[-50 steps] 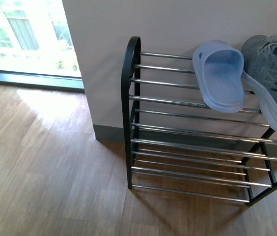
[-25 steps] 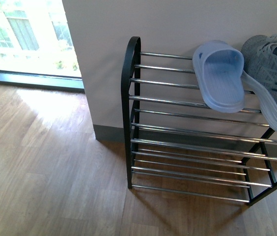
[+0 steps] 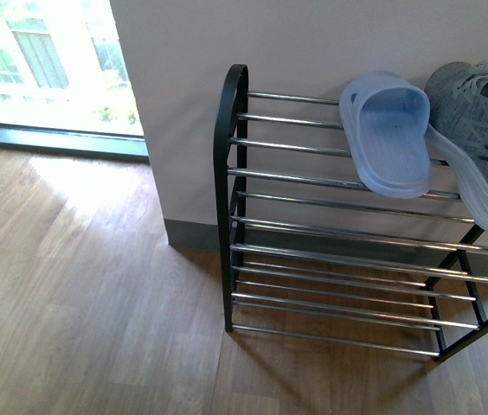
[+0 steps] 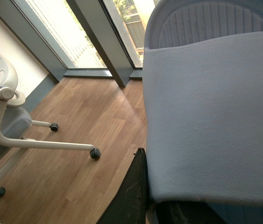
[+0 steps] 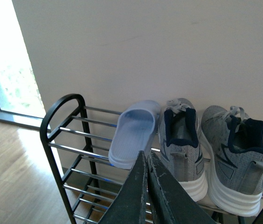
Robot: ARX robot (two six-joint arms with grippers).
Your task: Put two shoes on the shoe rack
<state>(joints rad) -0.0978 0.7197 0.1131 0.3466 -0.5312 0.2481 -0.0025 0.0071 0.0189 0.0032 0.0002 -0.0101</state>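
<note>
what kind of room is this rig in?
Probably a home or office entryway: black metal shoe rack with chrome bars against a plain wall, wood-look plank floor, white wheeled office chair beside floor-length windows.

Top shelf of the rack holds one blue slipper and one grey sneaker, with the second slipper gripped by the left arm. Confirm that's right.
Not quite: the shoe rack carries two grey sneakers, not one, beside the blue slipper; the right wrist view shows this. The second slipper does fill the left wrist view, at the left gripper.
</note>
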